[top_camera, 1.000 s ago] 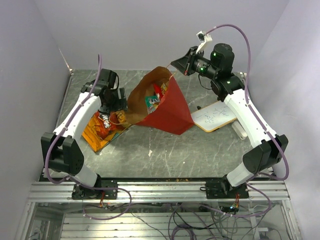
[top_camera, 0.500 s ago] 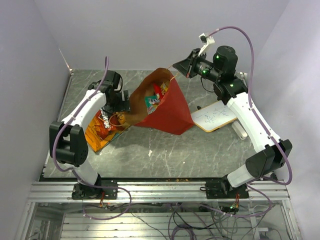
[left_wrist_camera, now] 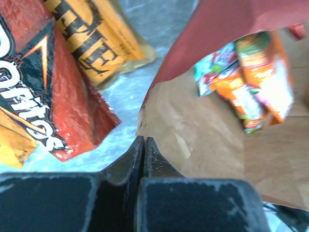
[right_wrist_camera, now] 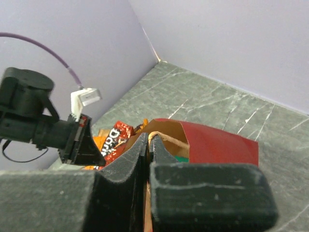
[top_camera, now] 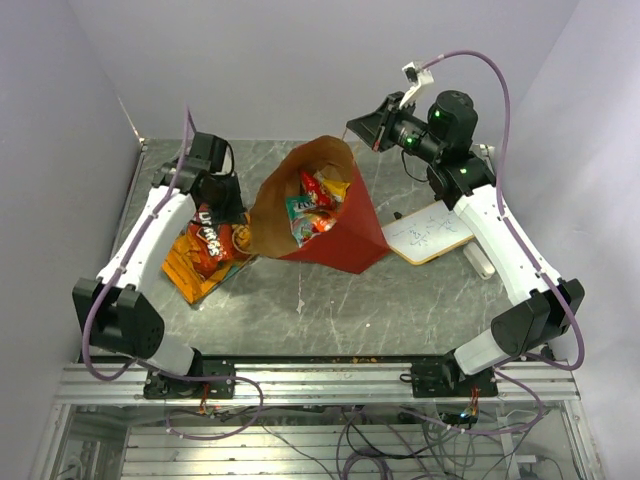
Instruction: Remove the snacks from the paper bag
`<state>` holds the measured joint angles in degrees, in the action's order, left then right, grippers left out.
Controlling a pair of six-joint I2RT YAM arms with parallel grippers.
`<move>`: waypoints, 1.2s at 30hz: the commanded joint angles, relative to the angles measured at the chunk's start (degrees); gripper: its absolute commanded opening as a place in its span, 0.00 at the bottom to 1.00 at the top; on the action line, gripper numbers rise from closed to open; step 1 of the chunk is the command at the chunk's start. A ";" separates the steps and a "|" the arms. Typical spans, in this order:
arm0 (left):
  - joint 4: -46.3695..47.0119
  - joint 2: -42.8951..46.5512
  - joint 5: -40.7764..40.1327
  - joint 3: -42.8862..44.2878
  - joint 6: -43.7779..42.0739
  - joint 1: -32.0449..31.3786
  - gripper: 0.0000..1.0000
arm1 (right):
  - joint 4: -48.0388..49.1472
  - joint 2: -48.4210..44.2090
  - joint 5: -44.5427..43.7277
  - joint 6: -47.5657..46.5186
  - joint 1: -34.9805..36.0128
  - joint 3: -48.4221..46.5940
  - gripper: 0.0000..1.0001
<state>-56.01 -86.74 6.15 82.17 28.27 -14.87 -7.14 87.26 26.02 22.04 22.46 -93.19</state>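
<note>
Top external: left hand (left_wrist_camera: 144,141) and right hand (right_wrist_camera: 147,140) pinch paper bag (top_camera: 345,235) beside Doritos packet (top_camera: 208,240)

So the left arm (top_camera: 150,235) reaches forward from its base, elbow kicked out left and wrist tipped down low over the surface. The left gripper (left_wrist_camera: 144,141) has its fingers squeezed flat together on the rim of the paper bag (top_camera: 345,225). The right arm (top_camera: 495,225) stands way taller, forearm up and wrist bent over toward the middle. The right gripper (right_wrist_camera: 148,140) is clamped on the bag's handle, up in the air.
</note>
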 commanded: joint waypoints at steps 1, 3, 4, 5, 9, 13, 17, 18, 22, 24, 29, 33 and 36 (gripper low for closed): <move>-0.47 3.91 6.04 7.34 6.25 0.63 0.07 | 8.18 0.12 -2.15 3.22 -0.22 -1.50 0.00; 0.13 2.88 8.97 10.67 8.00 1.40 0.07 | 9.42 0.86 -4.43 2.26 -0.22 -1.54 0.00; 0.64 1.99 10.33 12.19 8.83 1.80 0.07 | 9.90 1.26 -5.77 1.24 -0.22 -1.72 0.00; 1.21 0.91 11.67 13.74 9.74 2.16 0.07 | 10.32 1.63 -7.36 0.21 -0.29 -2.01 0.00; 5.25 -3.12 16.43 18.83 14.24 3.30 0.07 | 12.31 4.19 -13.50 -3.79 -0.69 -4.21 0.00; 10.22 -6.75 19.22 23.64 19.70 3.45 0.07 | 15.14 8.12 -17.06 -9.03 -1.49 -7.40 0.00; 15.68 -9.91 22.38 26.35 25.07 3.45 0.07 | 14.34 14.21 -17.58 -13.49 -4.08 -15.75 0.00; 16.63 -10.66 22.50 27.13 26.10 3.45 0.07 | 14.43 15.87 -17.18 -14.41 -4.83 -18.02 0.00; 20.51 -14.20 23.21 30.71 30.01 3.45 0.07 | 17.20 21.87 -13.51 -19.94 -6.97 -25.75 0.00; 23.50 -15.28 23.63 30.99 32.32 3.45 0.07 | 18.19 24.60 -11.21 -22.03 -7.56 -29.04 0.00; 26.26 -12.94 19.11 21.20 33.76 1.86 0.07 | 18.92 28.22 -4.47 -26.87 -7.78 -32.19 0.00; 30.82 -7.95 16.30 4.17 35.29 -1.03 0.07 | 19.19 26.53 1.10 -26.77 -7.69 -24.56 0.00; 35.49 -4.96 15.97 -7.37 37.26 -4.23 0.07 | 17.89 23.23 5.17 -26.72 -6.75 -17.44 0.00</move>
<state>-28.27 -96.36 23.29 85.91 62.06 -15.00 8.08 114.91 23.90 -3.25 14.83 -117.19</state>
